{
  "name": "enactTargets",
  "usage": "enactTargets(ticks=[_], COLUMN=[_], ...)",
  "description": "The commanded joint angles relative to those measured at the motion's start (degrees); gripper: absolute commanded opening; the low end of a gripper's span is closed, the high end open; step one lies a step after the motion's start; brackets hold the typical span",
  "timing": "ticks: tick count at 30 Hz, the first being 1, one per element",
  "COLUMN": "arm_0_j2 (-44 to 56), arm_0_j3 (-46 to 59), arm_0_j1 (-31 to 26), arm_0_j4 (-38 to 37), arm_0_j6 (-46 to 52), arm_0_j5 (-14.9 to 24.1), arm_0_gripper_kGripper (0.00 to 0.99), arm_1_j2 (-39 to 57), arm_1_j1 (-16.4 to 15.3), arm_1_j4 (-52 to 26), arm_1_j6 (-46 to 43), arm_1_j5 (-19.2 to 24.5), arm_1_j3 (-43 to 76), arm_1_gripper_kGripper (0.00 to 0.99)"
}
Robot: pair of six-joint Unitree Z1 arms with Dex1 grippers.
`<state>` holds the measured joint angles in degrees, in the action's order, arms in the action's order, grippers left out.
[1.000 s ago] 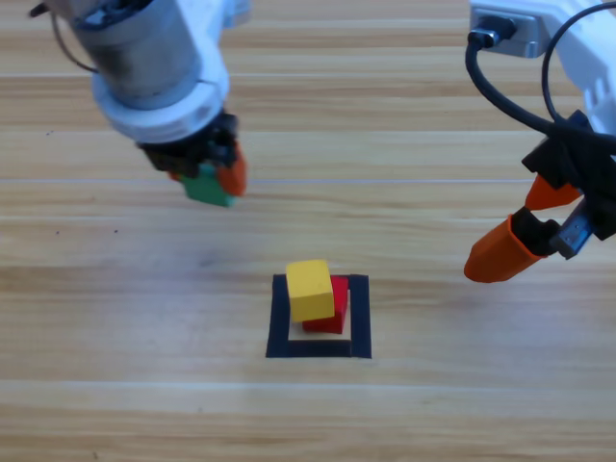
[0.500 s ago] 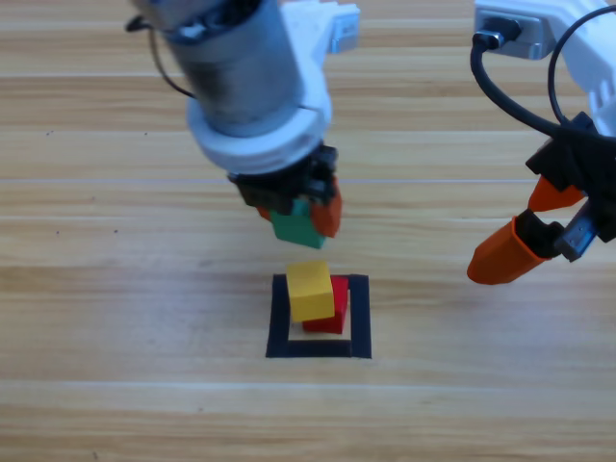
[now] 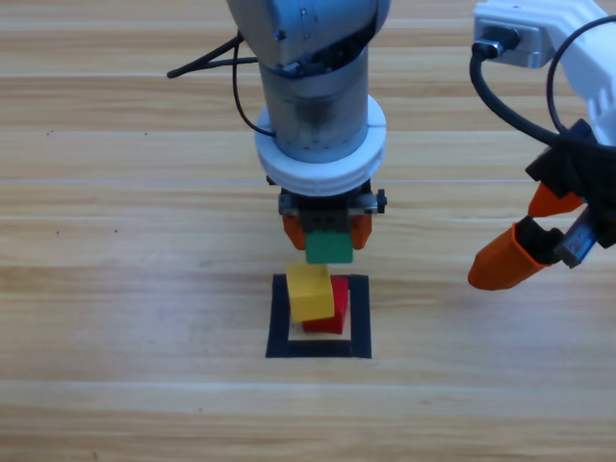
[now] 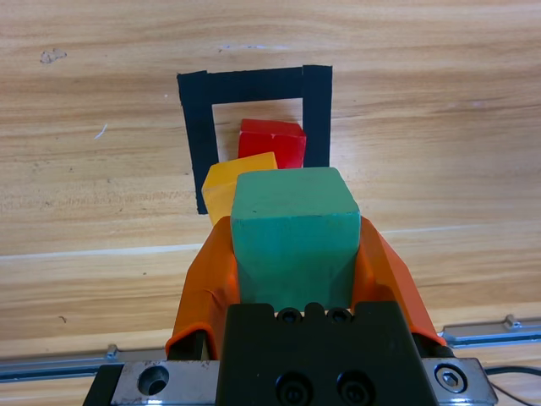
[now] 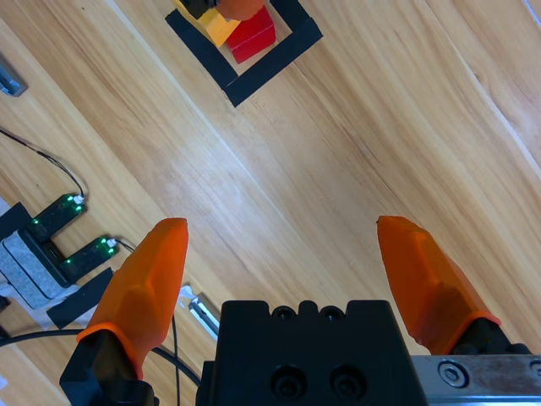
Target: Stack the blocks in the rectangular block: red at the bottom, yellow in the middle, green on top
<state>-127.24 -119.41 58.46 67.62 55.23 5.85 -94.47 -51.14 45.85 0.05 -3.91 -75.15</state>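
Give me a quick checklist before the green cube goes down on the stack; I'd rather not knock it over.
1. Green cube clamped in the left gripper: ok.
2. Yellow cube on the red cube: ok, but offset toward the left, not square.
3. Stack inside the black tape outline: ok.
4. Green cube centred over yellow: not ok; it hangs short of the stack.
5. Right gripper clear of the stack, jaws open: ok.

The wooden table (image 3: 115,289) bears the rectangular block (image 3: 319,346) and red (image 3: 335,310).
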Motion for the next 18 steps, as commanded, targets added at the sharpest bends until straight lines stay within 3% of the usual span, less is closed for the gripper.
enactTargets(ticks=[1, 18], arm_0_j2=[-2.8, -0.3], arm_0_j3=[0.7, 4.4], arm_0_j1=[1.0, 0.2], arm_0_j4=[0.8, 0.3], arm_0_j6=[0.2, -1.8], arm_0_j5=[0.8, 0.5], arm_0_gripper_kGripper=[0.081, 0.081], arm_1_j2=[2.2, 1.7], arm_1_j1=[1.2, 1.2], arm_1_j4=[-0.9, -0.8], arm_1_j6=[0.1, -0.3], arm_1_j5=[-0.6, -1.8], arm_1_j3=[1.4, 1.6], arm_1_gripper_kGripper=[0.99, 0.99])
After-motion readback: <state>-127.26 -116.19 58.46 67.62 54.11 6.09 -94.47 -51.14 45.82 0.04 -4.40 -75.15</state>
